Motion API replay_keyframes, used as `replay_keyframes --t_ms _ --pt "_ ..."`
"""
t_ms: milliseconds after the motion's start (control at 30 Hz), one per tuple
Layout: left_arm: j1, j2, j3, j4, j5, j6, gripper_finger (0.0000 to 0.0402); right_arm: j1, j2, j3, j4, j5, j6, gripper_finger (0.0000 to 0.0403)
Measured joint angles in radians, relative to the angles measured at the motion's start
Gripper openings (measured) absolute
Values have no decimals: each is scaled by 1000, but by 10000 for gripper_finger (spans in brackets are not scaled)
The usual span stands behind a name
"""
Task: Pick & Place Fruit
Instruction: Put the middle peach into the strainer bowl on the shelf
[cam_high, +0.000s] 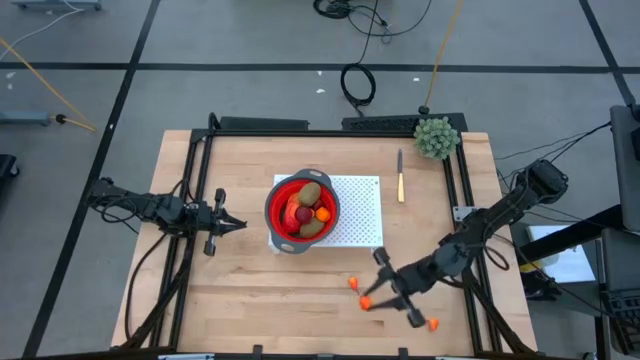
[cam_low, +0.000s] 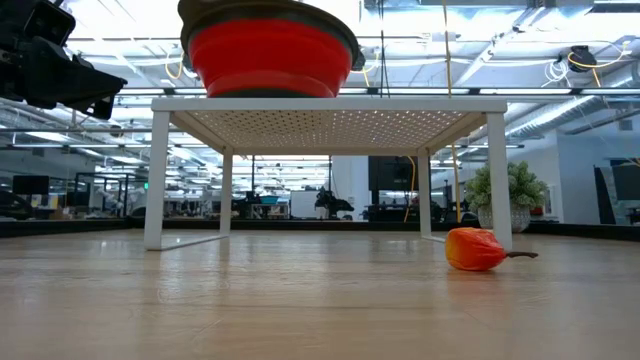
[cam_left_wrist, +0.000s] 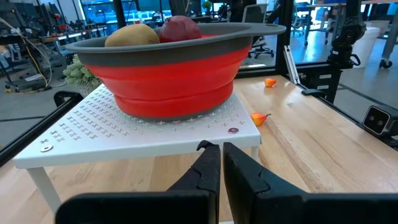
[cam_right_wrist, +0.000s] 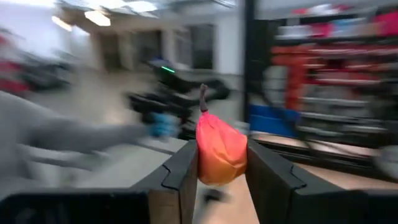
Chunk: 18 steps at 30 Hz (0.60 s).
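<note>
A small red-orange toy fruit (cam_right_wrist: 221, 155) sits pinched in my right gripper (cam_right_wrist: 222, 163); my left gripper (cam_left_wrist: 216, 163), pressed together, faces the red bowl (cam_left_wrist: 177, 74).

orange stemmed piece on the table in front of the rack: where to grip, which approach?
Take the orange piece by its rounded body, across the short width, coming straight down. It lies on its side on the table, its stem thin and low, likely poor purchase. The right claw holds a similar fruit that way.
</note>
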<state>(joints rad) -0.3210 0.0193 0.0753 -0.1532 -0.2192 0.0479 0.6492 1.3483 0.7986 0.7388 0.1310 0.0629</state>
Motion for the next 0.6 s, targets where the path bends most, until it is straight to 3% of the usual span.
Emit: replay_keyframes --t_ms 267,433,600 --pt "0 0 0 0 0 -4 21 0 0 0 -63 415 -334 112" --pt "0 0 0 0 0 -4 21 -8 0 0 -71 584 -541 112" --pt "0 0 0 0 0 -4 21 -43 0 12 -89 687 -675 112"
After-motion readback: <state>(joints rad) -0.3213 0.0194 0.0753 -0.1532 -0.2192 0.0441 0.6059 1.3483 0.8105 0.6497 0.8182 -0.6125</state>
